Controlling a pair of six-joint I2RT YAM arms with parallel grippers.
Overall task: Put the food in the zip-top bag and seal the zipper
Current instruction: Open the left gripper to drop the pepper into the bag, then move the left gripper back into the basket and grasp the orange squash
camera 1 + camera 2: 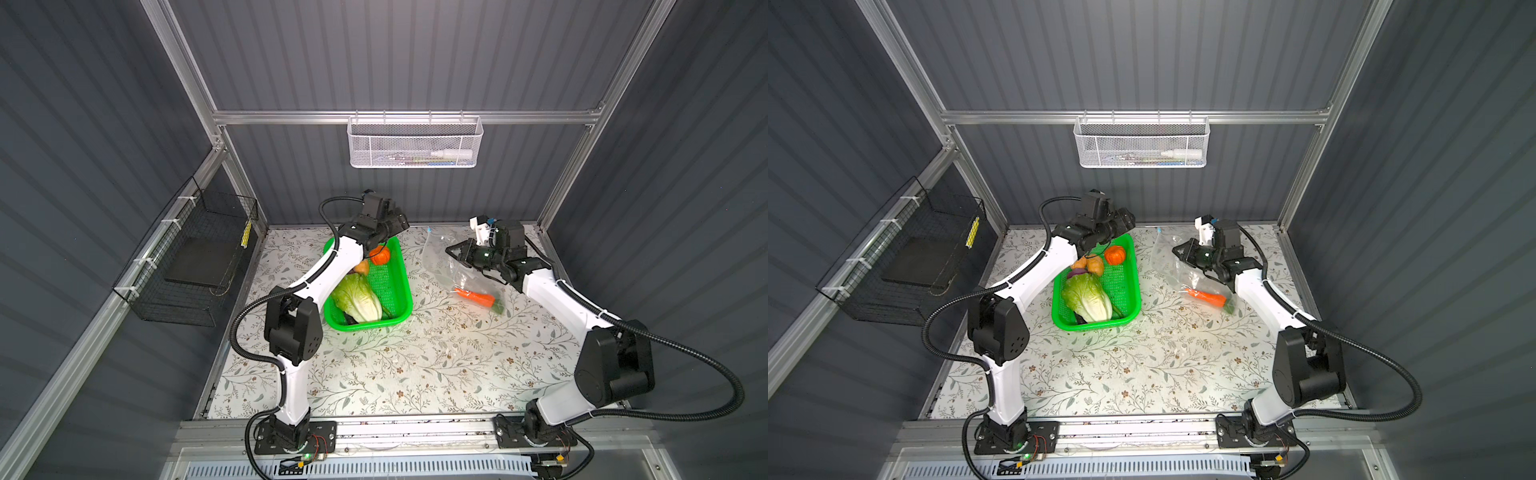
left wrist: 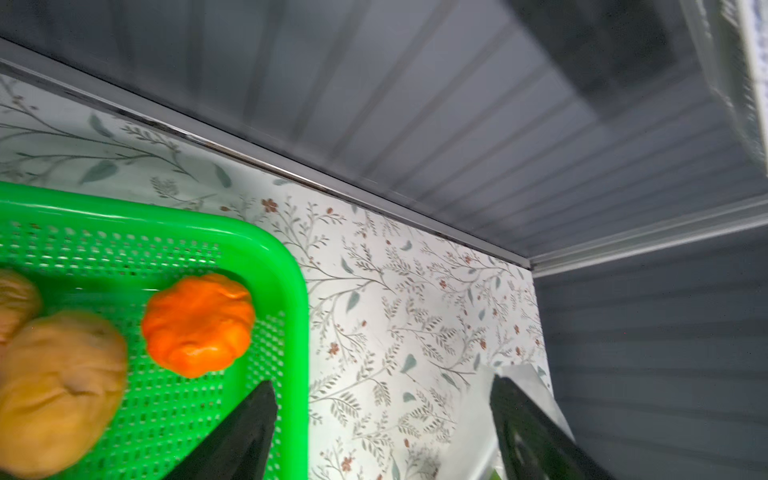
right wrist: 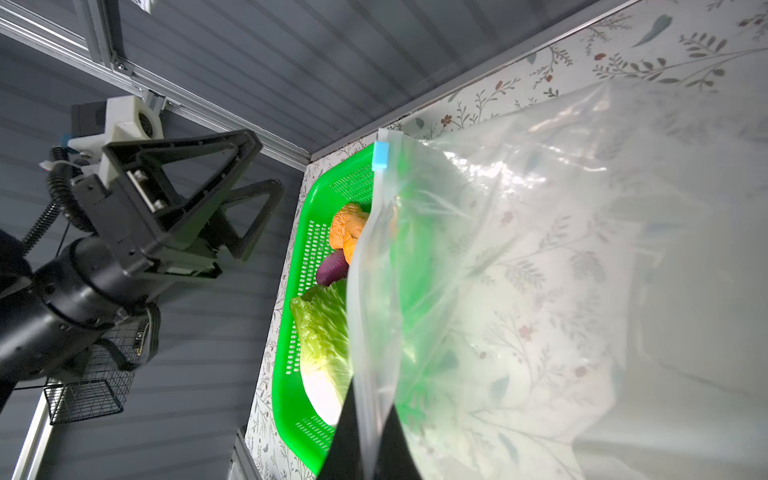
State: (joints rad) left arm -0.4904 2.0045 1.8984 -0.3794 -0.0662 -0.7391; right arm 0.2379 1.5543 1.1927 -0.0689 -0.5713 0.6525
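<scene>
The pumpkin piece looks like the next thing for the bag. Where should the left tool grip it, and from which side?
Grip the orange pumpkin piece across its widest middle, coming straight down from above. It is squat and lobed, and it lies near a corner of the green basket with a potato close beside it, so a sideways approach looks blocked. The left tool is open nearby.

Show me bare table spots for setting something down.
Widest: the table between the arm bases and the green basket and zip-top bag. Narrower: the strip between basket and bag. Crowded: the back, left gripper at the basket's corner, right gripper pinching the bag.
</scene>
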